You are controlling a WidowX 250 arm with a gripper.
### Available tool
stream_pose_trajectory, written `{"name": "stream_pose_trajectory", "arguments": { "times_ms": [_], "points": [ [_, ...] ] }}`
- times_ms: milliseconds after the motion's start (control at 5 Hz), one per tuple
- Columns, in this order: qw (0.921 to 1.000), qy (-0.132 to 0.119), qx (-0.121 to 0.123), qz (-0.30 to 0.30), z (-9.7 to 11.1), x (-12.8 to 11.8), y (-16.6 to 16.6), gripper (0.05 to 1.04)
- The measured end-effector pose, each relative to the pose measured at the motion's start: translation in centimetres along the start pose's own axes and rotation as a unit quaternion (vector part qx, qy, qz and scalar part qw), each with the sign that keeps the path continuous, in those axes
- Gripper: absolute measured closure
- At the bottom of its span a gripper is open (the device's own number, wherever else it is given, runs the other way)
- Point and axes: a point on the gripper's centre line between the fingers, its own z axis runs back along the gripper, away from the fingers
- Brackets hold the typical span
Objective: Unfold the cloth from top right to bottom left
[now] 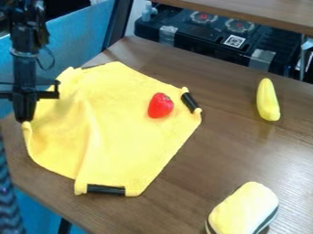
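Observation:
The gripper (24, 119) hangs at the left side of the view, over the table's left edge. Its fingers are together at the left corner of the yellow cloth (125, 141), and the cloth's edge rises to their tips. Most of the cloth lies spread on the table, with a raised ridge running down its left-centre part. Dark clips hold its right corner and bottom corner, and another dark piece shows at its top edge. On the cloth's upper right part rests a red strawberry (161, 105).
A yellow banana-like toy (267, 99) lies at the right of the brown table (214, 155). Near the bottom right sits a yellow and white plush object (243, 210). Behind the table's far edge stands a black case (207, 39), below a wooden shelf (263, 13).

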Motion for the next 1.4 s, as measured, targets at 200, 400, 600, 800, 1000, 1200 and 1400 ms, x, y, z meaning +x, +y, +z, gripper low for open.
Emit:
{"name": "stream_pose_trajectory", "arguments": {
  "times_ms": [200, 400, 600, 800, 1000, 1200, 1400],
  "points": [
    [1.0, 0.001, -0.002, -0.008, 0.2, -0.4, 0.8, 1.024],
    [0.9998, -0.017, -0.01, -0.007, 0.9, -0.3, 1.6, 1.024],
    [0.9996, -0.028, -0.001, -0.003, 0.8, 0.0, 2.1, 1.024],
    [0.9992, -0.038, 0.012, -0.006, 0.9, 0.3, 2.5, 1.024],
    [0.998, -0.056, 0.026, -0.014, 0.8, 0.8, 2.9, 1.024],
    [0.9951, -0.076, 0.057, -0.023, 0.5, 0.7, 2.9, 1.008],
    [0.9936, -0.081, 0.072, -0.031, 0.8, 0.5, 2.7, 0.86]
  ]
}}
